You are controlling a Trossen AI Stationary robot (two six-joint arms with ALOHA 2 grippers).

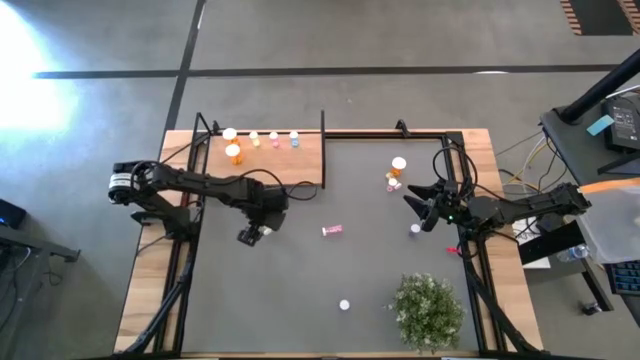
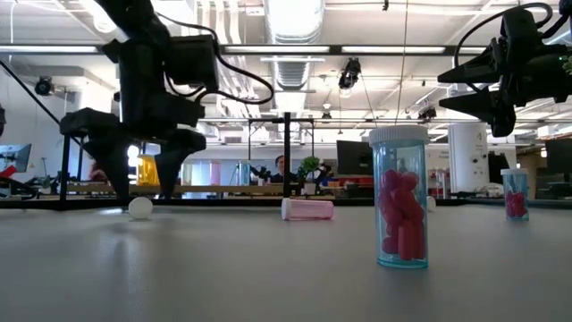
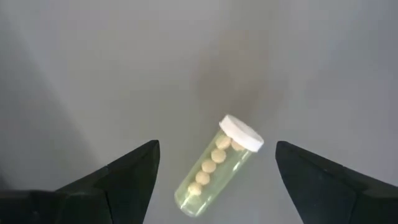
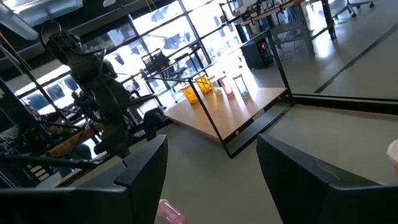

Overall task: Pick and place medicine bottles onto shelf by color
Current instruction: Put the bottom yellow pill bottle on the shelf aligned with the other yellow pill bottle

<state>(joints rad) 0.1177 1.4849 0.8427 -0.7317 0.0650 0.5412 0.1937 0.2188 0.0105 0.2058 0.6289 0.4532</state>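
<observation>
Open-plan lab or industrial office: exposed ceiling ducts [image 2: 295,22], strip lights, glass walls, monitors on desks [image 2: 353,156].

Floor [image 1: 420,40]: grey concrete, crossed by dark seam lines, with a bright light patch [image 1: 30,80] at far left. Ceiling [image 2: 295,54]: open, with white ducts, beams and strip lights. Windows [image 4: 155,43]: large glazed panes along the far side. Desks [image 2: 232,190] with monitors stand across the room behind. A side table [image 1: 600,130] with cables stands at right.
</observation>
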